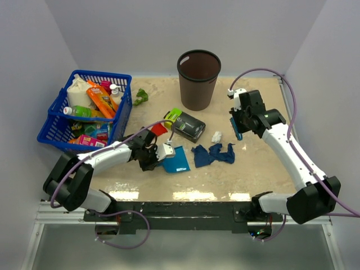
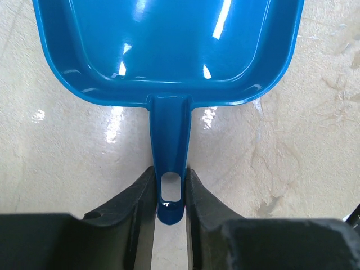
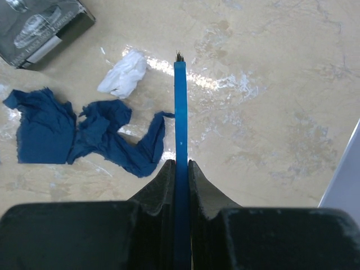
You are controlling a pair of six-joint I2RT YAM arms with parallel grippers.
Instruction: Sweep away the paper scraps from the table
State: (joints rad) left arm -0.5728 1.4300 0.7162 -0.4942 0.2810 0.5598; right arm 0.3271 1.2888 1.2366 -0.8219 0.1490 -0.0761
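Note:
Blue paper scraps (image 1: pixel 214 154) lie in a loose heap mid-table (image 1: pixel 264 169), with a white wad (image 1: pixel 216 136) just behind them. A red scrap (image 1: pixel 159 128) and a green one (image 1: pixel 140 97) lie further left. My left gripper (image 1: pixel 156 155) (image 2: pixel 170 174) is shut on the handle of a blue dustpan (image 1: pixel 177 161) (image 2: pixel 169 50) that rests flat on the table, left of the blue scraps. My right gripper (image 1: pixel 238 129) (image 3: pixel 180 164) is shut on a thin blue brush (image 3: pixel 180 112), right of the blue scraps (image 3: pixel 84 132) and the white wad (image 3: pixel 124 73).
A black-and-lime box (image 1: pixel 187 125) (image 3: pixel 45 25) lies behind the dustpan. A brown waste bin (image 1: pixel 198 79) stands at the back centre. A blue basket (image 1: pixel 56 109) full of bottles and packets sits at the left edge.

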